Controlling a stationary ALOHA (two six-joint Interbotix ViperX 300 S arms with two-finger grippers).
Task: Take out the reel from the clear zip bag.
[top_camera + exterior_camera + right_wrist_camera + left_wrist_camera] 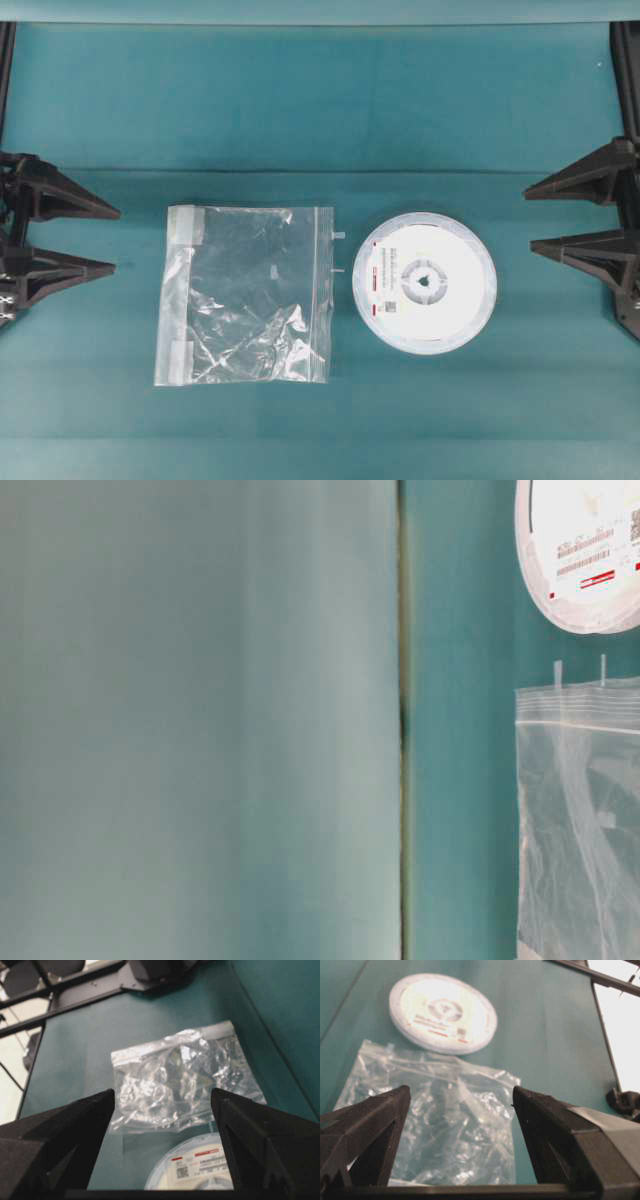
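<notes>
The white reel [425,282] lies flat on the teal table, outside the clear zip bag [246,295] and just right of its zip edge. The bag is crinkled, flat and holds nothing. From the left wrist I see the bag [440,1125] close below and the reel [443,1012] beyond it. From the right wrist the reel [197,1172] is nearest and the bag [182,1077] lies behind. My left gripper [115,238] stands open at the left edge, apart from the bag. My right gripper [530,220] stands open at the right edge, clear of the reel.
A teal cloth covers the table [320,110], with a seam running across behind the objects. A dark frame and a black clump [625,1102] sit at the table's far side in the left wrist view. The table-level view shows mostly a blurred pale surface [200,720].
</notes>
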